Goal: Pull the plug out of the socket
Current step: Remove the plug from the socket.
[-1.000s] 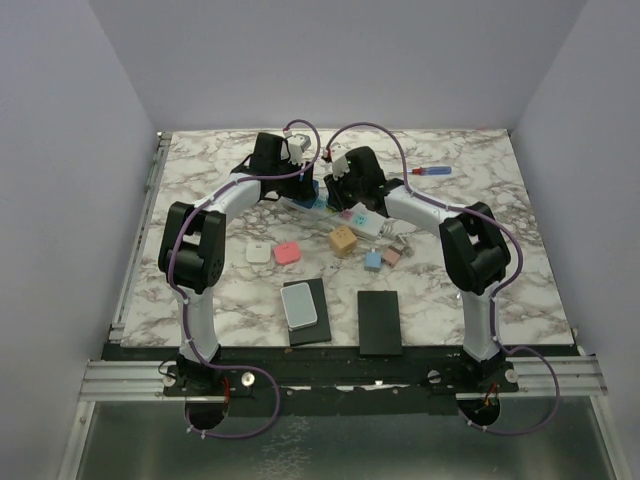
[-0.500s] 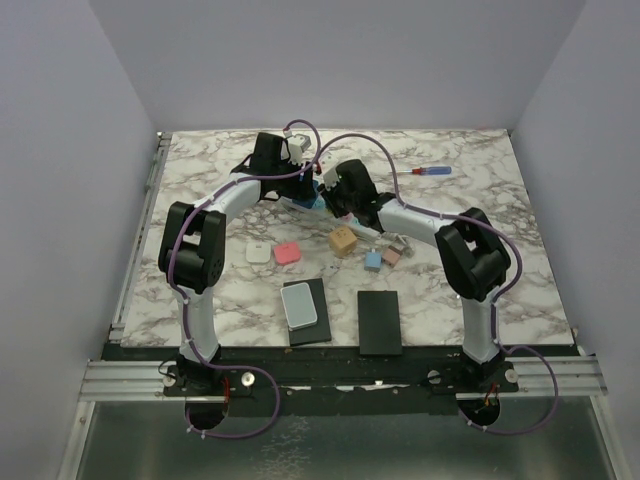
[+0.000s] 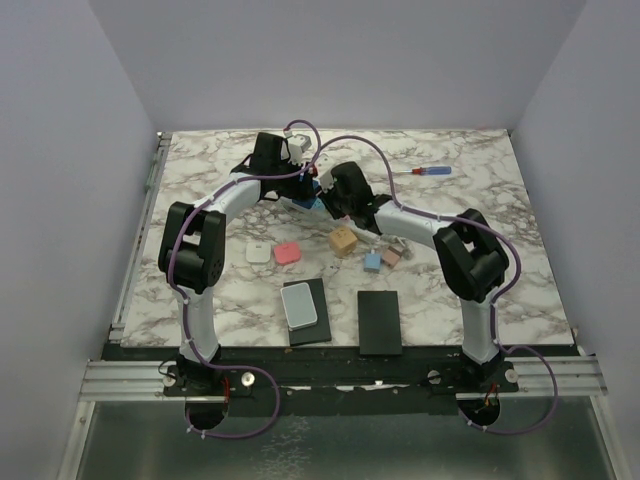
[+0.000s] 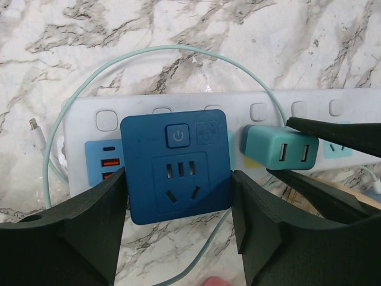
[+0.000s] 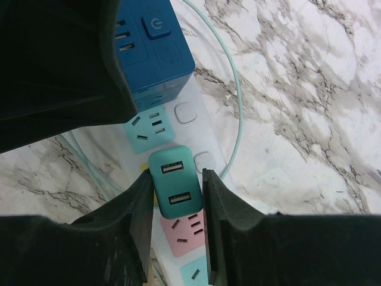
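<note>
Your right pincer (image 5: 177, 192) squeezed the teal plug (image 4: 278, 148) from both sides — your left pincer (image 4: 178, 199) hugged the blue block (image 4: 175, 149). Both sat in the socket (image 4: 268, 110), far on the desk (image 3: 500, 180).

L wrist cam: socket (image 4: 235, 102) end cut off; top cam: prob. mostly under arms.

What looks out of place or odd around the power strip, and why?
A pale green cable loops loosely about the power strip, with a white connector lying unplugged on the marble table by the strip's end. The bulky blue adapter partly hides the outlets beside it. Nothing looks spilled or broken.
</note>
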`<control>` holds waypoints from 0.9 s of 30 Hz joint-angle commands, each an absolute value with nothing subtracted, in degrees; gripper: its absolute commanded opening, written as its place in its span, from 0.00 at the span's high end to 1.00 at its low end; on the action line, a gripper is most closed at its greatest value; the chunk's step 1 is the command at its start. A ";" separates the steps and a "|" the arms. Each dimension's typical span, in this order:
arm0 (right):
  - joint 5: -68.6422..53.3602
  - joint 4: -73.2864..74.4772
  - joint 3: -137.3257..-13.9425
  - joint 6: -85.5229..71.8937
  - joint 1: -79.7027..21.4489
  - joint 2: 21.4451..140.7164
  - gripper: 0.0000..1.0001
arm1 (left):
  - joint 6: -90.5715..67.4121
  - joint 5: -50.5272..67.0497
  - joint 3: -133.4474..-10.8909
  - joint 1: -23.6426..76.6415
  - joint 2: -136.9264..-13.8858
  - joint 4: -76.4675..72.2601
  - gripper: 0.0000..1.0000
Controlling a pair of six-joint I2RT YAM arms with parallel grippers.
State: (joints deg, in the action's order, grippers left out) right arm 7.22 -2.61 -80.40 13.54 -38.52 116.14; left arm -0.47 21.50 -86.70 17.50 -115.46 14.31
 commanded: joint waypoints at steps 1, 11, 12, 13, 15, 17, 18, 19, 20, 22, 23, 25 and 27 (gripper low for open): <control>5.18 -0.30 -85.11 9.68 -37.36 115.80 0.99 | -1.43 20.48 -86.22 17.83 -118.95 20.24 0.92; -2.27 4.76 -91.39 5.25 -31.85 119.48 0.99 | -1.41 20.50 -86.24 17.81 -119.35 20.26 0.94; -2.90 5.21 -91.94 4.79 -31.43 120.01 0.99 | -1.41 20.56 -86.26 17.78 -119.34 20.25 0.94; -3.36 5.55 -92.42 4.47 -31.12 120.32 0.99 | -1.41 20.54 -86.24 17.82 -119.33 20.30 0.94; -3.84 5.79 -92.77 4.18 -30.81 120.63 0.99 | -1.40 20.49 -86.25 17.81 -119.43 20.37 0.94; -4.15 5.87 -92.81 3.98 -30.83 120.61 0.99 | -1.41 20.52 -86.31 17.79 -119.52 20.31 0.94; -4.24 5.85 -92.72 4.04 -30.85 120.51 0.99 | -1.41 20.52 -86.31 17.80 -119.52 20.37 0.94; -4.17 5.77 -92.56 4.23 -30.89 120.27 0.99 | -1.41 20.54 -86.37 17.79 -119.53 20.34 0.94; -4.32 5.41 -92.17 4.31 -30.92 119.95 0.99 | -1.48 20.55 -86.39 17.76 -119.61 20.38 0.94; -4.22 4.02 -90.45 4.66 -31.13 118.97 0.99 | -1.57 20.63 -86.47 17.76 -119.59 20.39 0.94; -3.79 3.24 -89.53 5.08 -31.37 118.41 0.99 | -1.65 20.68 -86.48 17.80 -119.60 20.34 0.94; -2.07 1.67 -87.45 6.56 -32.26 117.36 0.99 | -1.67 20.73 -86.48 17.79 -119.62 20.33 0.94; -0.36 0.57 -85.16 8.33 -33.67 116.45 0.99 | -1.71 20.68 -86.48 17.82 -119.69 20.38 0.94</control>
